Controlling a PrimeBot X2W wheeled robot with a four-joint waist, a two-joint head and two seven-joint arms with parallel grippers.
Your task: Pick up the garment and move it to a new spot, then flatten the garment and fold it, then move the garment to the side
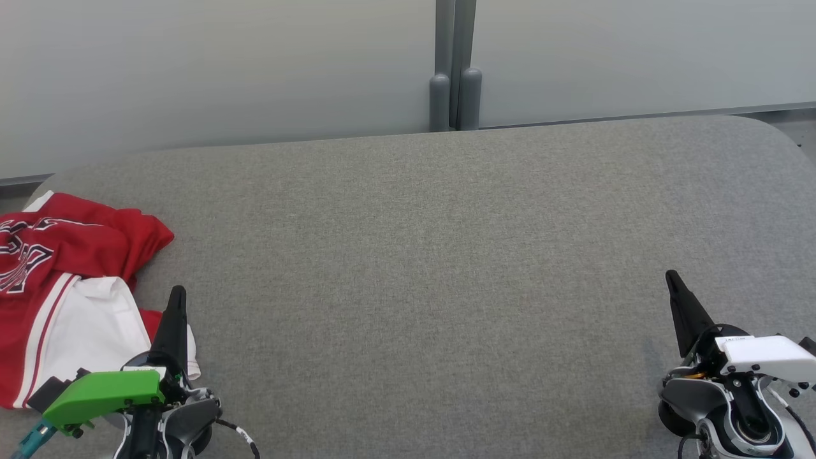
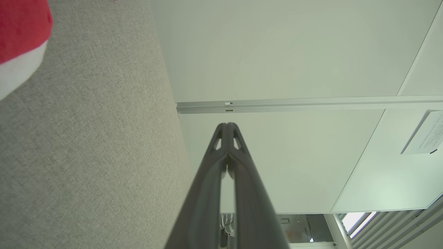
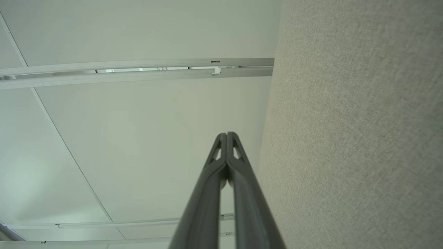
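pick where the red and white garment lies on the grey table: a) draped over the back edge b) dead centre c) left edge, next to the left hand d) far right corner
c: the garment lies crumpled at the left edge of the table, next to the left hand.

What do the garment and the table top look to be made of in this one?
Garment: soft, thin cloth, red and white with dark lettering. It lies in loose rumpled folds, so probably a sports-jersey fabric, though the exact fibre cannot be told.
Table top: grey, matte textile covering, woven or felt-like, with a fine speckled grain and no shine.
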